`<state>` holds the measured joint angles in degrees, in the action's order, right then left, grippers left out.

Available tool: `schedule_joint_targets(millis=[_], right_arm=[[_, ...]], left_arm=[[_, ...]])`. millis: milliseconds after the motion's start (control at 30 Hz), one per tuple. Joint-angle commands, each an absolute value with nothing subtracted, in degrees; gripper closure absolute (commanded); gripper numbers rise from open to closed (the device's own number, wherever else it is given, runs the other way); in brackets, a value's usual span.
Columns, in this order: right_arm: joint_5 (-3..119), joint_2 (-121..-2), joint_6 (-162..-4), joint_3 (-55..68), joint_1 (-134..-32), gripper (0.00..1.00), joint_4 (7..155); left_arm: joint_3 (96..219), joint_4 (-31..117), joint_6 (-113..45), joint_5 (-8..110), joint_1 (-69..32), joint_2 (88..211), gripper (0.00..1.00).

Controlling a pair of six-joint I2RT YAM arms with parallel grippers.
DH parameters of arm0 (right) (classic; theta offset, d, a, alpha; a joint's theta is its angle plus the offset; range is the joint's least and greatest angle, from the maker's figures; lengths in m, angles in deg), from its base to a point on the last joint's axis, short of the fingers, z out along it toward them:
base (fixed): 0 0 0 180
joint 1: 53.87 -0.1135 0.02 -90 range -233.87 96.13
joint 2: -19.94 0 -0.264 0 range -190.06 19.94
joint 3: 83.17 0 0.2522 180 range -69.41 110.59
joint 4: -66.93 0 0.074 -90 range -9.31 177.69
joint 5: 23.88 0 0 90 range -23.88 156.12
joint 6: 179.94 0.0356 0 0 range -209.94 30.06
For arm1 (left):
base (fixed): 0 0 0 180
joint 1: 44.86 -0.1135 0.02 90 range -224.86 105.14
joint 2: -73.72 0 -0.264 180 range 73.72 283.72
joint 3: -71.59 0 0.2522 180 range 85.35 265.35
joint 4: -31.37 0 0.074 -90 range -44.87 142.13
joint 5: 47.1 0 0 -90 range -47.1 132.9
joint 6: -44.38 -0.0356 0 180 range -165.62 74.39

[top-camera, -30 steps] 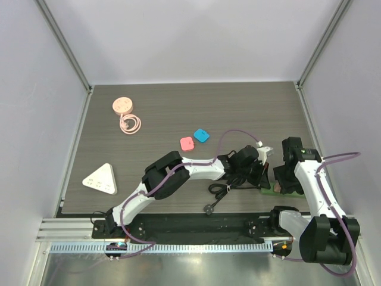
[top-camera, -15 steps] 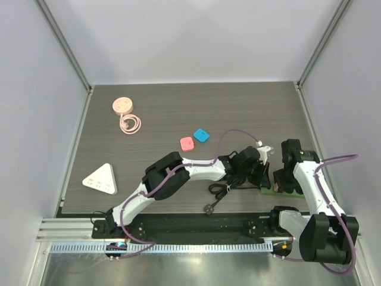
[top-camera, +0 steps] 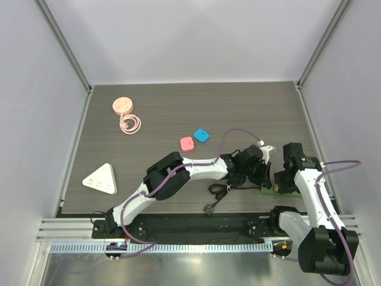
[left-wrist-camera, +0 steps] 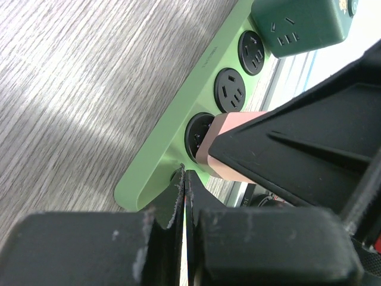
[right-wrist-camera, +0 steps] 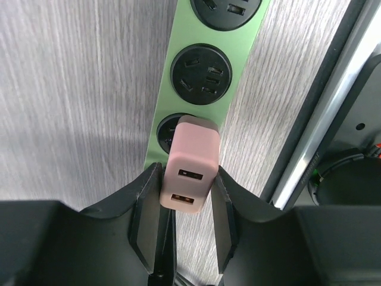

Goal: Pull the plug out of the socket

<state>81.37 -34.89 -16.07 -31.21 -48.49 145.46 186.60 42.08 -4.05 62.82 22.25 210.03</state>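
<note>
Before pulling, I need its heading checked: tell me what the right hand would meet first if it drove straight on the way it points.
The long green power strip: the right hand, shut on the pink rectangular plug, points at its end outlet, where the plug looks seated.

A pink block plug (right-wrist-camera: pixel 190 164) with two USB ports is seated in the end outlet of the light green socket (right-wrist-camera: pixel 168 101), laid flat on the worktop (right-wrist-camera: pixel 77 89), and is pinched by the right tool (right-wrist-camera: pixel 186 179).

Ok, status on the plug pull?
Left gripper shut, tip by the power strip's end. Right gripper clamped on pink plug, plug not yet out of end outlet. Nothing blocking the pull.
</note>
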Motion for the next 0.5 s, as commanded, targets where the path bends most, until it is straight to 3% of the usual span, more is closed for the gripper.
schedule_joint_targets(millis=[0,233,467], right_arm=[[82.5,-30.3,-15.8,-29.5,-48.4,0.99,143.6],[82.1,-31.1,-16.5,-26.0,-48.4,0.99,145.3],[80.6,-30.5,-15.8,-30.8,-48.4,0.99,143.7]], left_arm=[[186.6,49.0,-6.2,57.7,22.4,213.7,1.00],[188.9,52.1,-7.5,54.8,23.3,214.5,1.00],[189.9,53.7,-9.8,53.8,24.0,214.5,1.00]])
